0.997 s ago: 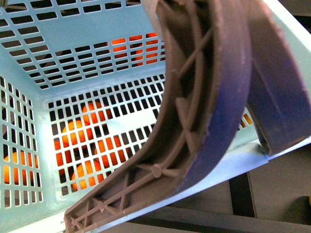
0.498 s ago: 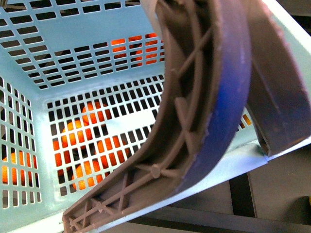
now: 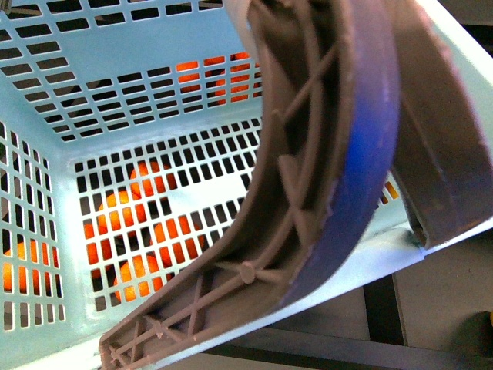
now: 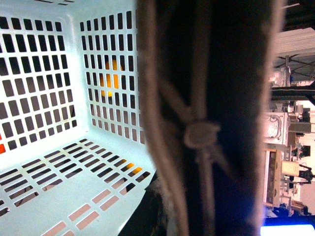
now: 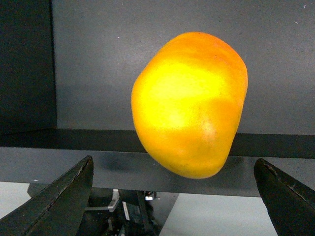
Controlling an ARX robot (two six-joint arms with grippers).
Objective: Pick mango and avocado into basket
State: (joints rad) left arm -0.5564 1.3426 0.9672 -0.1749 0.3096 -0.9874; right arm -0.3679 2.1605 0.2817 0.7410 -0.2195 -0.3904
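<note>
The mango [image 5: 189, 105] shows whole only in my right wrist view. It is yellow and orange, tilted, in front of a dark grey panel and a dark ledge [image 5: 74, 140]. I cannot tell what it rests on. My right gripper [image 5: 172, 162] is spread wide. Its two dark fingers [image 5: 64, 196] stand well apart on either side of the mango, below it in the picture, and neither touches it. They hold nothing.

The front view shows almost none of this, just a sliver of the mango. The basket [image 3: 139, 54] fills most of that view, with the brown ribbed handle [image 3: 323, 154] curving across close to the camera. Orange fruits [image 3: 146, 181] glow through the slots. They lie behind the lattice, outside the basket, not in it.

My left wrist view looks into the basket [image 4: 49, 147] from another side, at pale slotted walls and floor. The handle [image 4: 206, 98] crosses this view very near, dark and blurred. A yellow-orange patch [image 4: 110, 81] shows through one wall, again beyond the slots. My left fingers appear in no view, so I cannot tell how they stand.
</note>
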